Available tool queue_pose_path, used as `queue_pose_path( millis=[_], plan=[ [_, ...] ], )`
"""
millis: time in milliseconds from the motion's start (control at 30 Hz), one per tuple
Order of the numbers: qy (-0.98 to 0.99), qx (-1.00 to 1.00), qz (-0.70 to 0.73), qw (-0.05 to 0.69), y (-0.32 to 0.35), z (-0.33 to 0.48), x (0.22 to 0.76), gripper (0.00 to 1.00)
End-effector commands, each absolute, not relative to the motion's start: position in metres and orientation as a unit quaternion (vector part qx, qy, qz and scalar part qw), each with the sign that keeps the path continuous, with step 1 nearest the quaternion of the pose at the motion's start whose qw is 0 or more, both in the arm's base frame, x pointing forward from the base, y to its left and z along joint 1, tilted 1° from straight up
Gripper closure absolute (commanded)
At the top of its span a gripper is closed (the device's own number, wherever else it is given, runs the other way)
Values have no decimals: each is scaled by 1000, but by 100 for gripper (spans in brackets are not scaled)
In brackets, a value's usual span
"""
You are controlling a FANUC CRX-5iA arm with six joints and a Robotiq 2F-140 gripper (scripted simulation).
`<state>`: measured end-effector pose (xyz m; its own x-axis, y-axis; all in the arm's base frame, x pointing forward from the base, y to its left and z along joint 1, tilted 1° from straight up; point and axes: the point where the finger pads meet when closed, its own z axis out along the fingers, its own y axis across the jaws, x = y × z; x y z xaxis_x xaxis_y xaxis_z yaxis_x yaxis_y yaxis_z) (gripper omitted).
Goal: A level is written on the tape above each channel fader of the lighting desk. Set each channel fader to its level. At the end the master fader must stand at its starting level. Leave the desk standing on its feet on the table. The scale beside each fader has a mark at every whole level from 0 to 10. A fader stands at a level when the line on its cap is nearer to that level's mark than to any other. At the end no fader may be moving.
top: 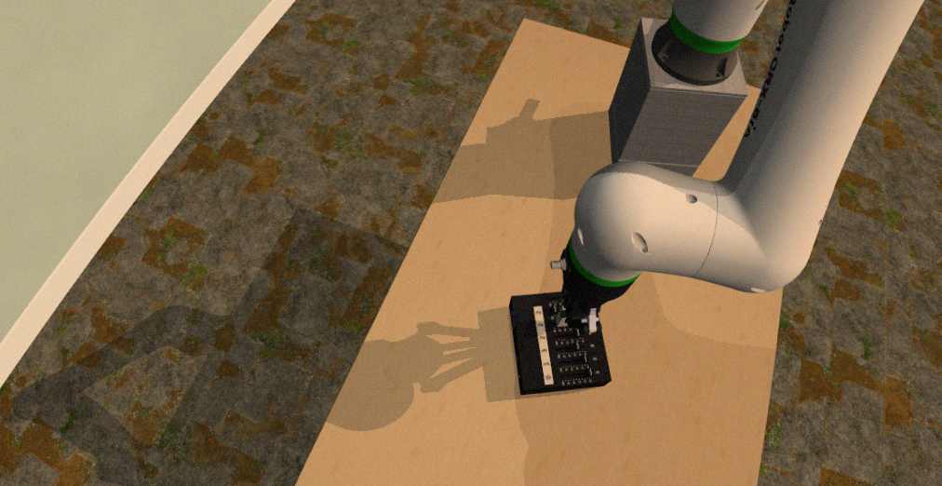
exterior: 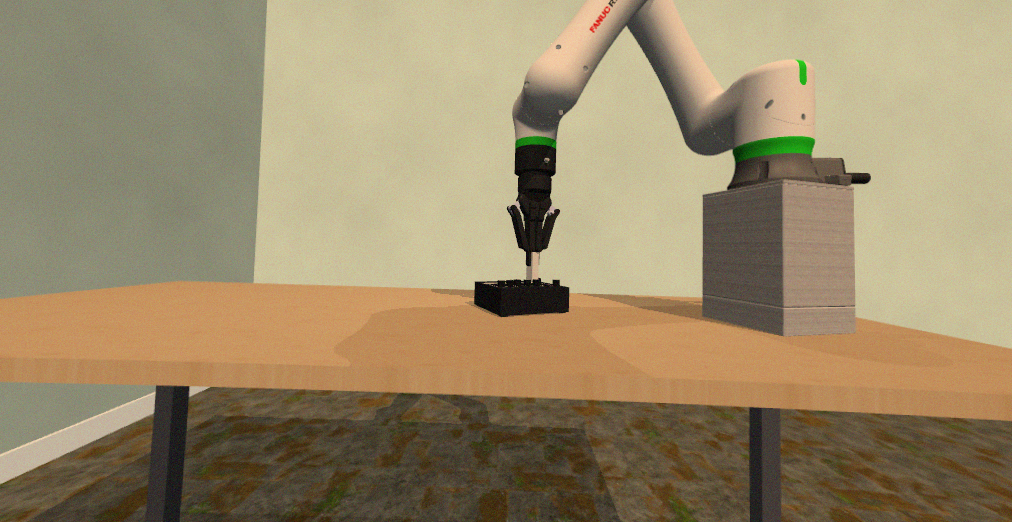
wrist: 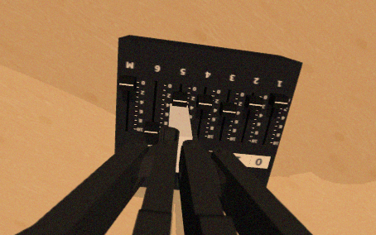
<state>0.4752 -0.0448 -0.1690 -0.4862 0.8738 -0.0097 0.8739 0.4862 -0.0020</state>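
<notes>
The black lighting desk [top: 558, 344] stands flat on the table; it also shows in the exterior view [exterior: 521, 297]. In the wrist view the desk [wrist: 203, 103] appears upside down, labelled M, 6, 5, 4, 3, 2, 1 from left to right. The master cap [wrist: 127, 83] sits at the far end near 0. The channel 6 cap [wrist: 151, 131] sits near 10. The channel 5 cap [wrist: 180, 100] sits near 2. My gripper [wrist: 176, 118] is shut above channel 5, and a white peg [wrist: 180, 120] sticks out from between its fingertips up to that cap. My fingers hide most of the tape [wrist: 254, 161].
The grey robot pedestal [top: 675, 113] stands on the table behind the desk, also seen in the exterior view [exterior: 777, 256]. The table's long left edge runs well clear of the desk's left side.
</notes>
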Motion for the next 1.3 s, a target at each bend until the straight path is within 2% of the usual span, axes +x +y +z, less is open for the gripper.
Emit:
queue_pose_path(
  millis=[0, 1267],
  plan=[
    [862, 507, -3, 4, -45, -169, 475, 100],
    [862, 507, -3, 4, -50, -158, 478, 100]
  ],
)
